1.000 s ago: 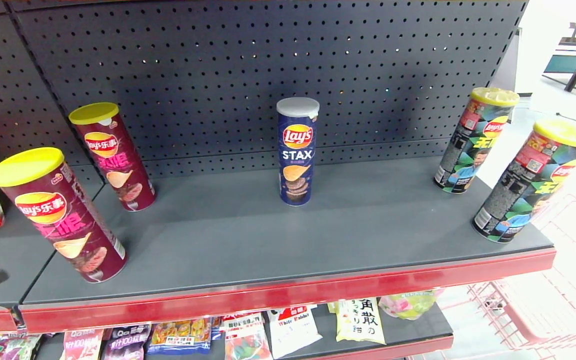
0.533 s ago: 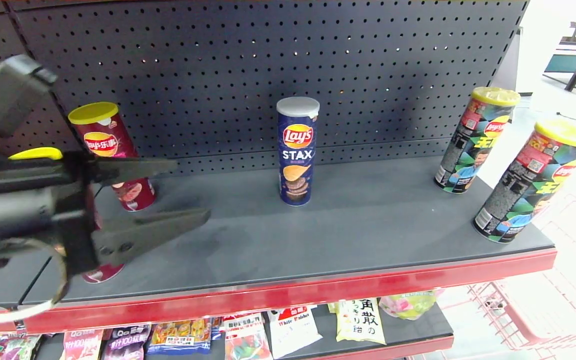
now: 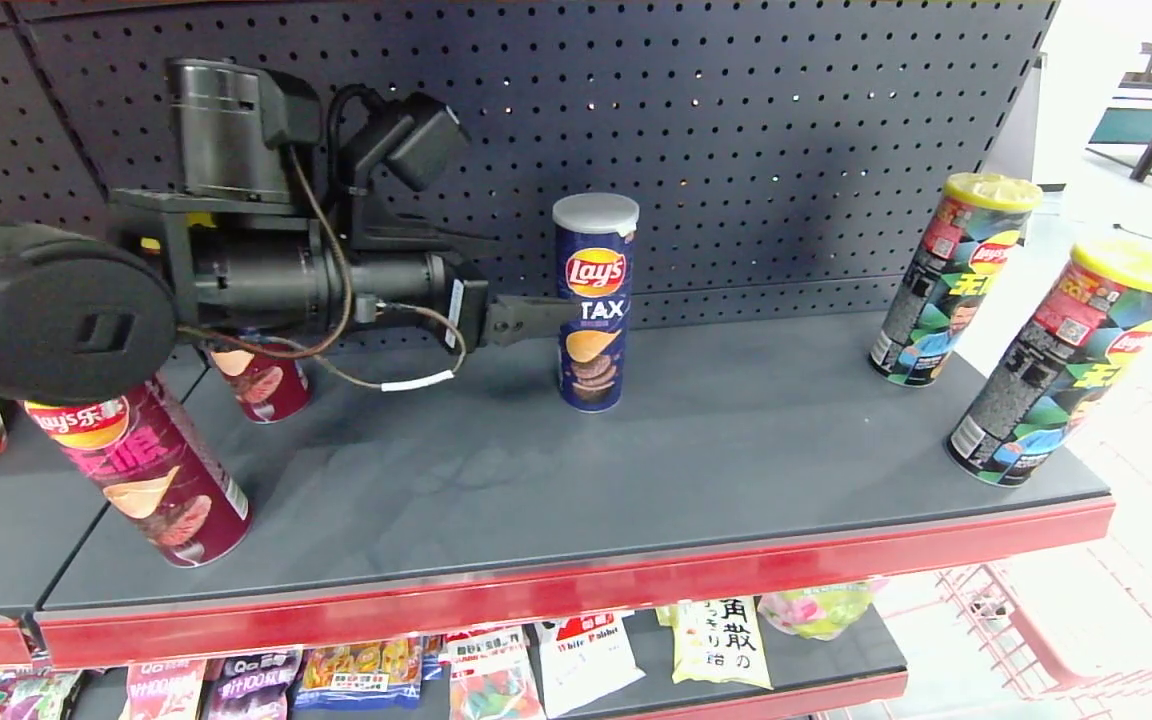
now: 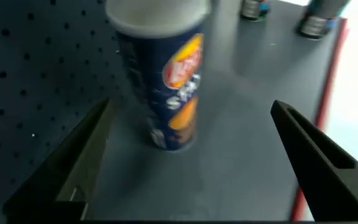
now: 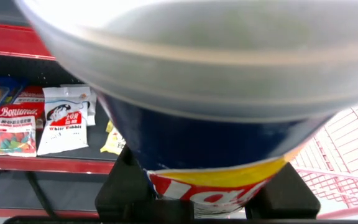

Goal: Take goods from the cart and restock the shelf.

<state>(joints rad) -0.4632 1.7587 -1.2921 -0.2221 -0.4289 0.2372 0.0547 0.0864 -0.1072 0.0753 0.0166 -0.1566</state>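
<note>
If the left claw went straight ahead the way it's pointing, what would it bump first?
Most likely the upright blue can. The left gripper is open and aimed right at it, though the gap between them is hard to judge.

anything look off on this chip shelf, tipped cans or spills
Nothing stands out. The blue can stands on its base in the middle of the shelf, the left gripper open just short of it. The maroon cans and green-patterned cans stand on their bases; no spill or dent shows. The right gripper holds a second blue can.
</note>
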